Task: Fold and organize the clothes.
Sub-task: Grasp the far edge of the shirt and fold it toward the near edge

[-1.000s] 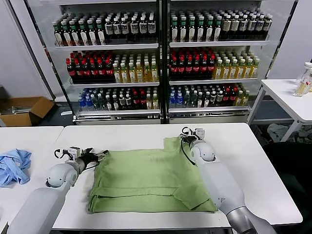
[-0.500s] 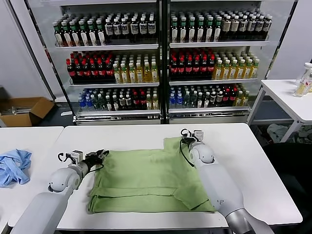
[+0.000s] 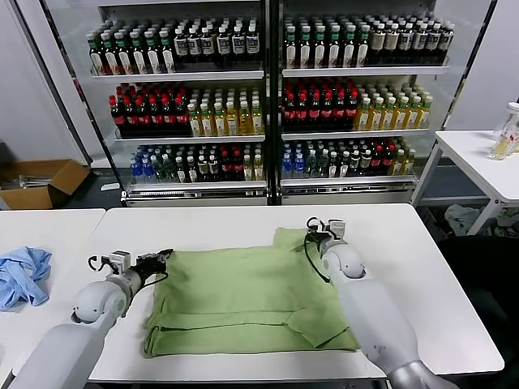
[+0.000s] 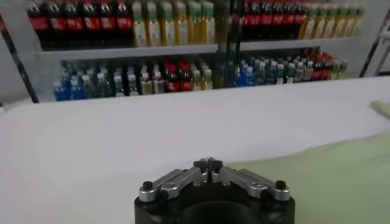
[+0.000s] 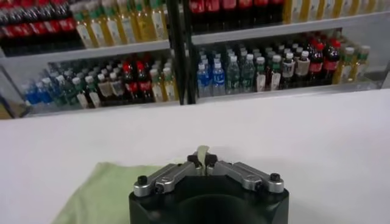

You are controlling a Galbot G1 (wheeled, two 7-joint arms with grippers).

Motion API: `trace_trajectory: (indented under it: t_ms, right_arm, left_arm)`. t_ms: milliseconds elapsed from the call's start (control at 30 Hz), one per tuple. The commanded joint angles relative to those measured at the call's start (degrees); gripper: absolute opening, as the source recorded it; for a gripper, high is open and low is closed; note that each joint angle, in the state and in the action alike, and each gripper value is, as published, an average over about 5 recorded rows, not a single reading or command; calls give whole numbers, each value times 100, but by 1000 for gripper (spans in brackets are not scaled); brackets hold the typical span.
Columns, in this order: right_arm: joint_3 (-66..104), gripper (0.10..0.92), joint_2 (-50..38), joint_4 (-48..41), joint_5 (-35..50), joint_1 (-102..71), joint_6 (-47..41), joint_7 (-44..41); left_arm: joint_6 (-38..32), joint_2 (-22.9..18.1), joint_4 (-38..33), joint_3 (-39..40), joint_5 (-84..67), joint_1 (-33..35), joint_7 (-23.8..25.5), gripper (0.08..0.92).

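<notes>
Shirt: we see the green shirt [image 3: 251, 300] lying partly folded on the white table [image 3: 422, 275], in front of the drinks fridge [image 3: 268, 97].
Right gripper: our right gripper [image 5: 205, 162] is at the shirt's far corner, its fingers pressed together on a small pinch of green fabric.
Left gripper: our left gripper [image 4: 208, 164] sits at the shirt's left edge, fingers closed on a thin pinch of the fabric.
Blue cloth: a blue cloth [image 3: 20, 275] lies well apart from the shirt, on the neighbouring table.

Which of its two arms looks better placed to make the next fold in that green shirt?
Probably neither; both look equally well placed. The right gripper is shut on a bit of the green shirt at its far corner. The left gripper, fingers shut, sits at the shirt's left edge, apparently holding a thin bit of it.
</notes>
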Motion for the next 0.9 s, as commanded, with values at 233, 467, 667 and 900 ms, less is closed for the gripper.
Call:
trace_trajectory:
  t_ms: [233,467,667,900]
  right_arm:
    - [520,121,-1224,3471,765,-2113,-281,373]
    - [930,121,-1518,4315,739,-3090,-284,495]
    - [1057,121,-1584,4491,487,-3612,-283,457]
    - [1042,121,-1509,4483,219,-3967,-280,446]
  left_arm:
    - [-178,395,-1936,-734,-591,1768,-902,87]
    - [-188,332,-2547,-1066,-512,2822,-956,87]
    - [-200,248,-2572,-1101,-353,3091,-942,87]
    - [351,274,-2682,-1328,-290,3290,-831,87]
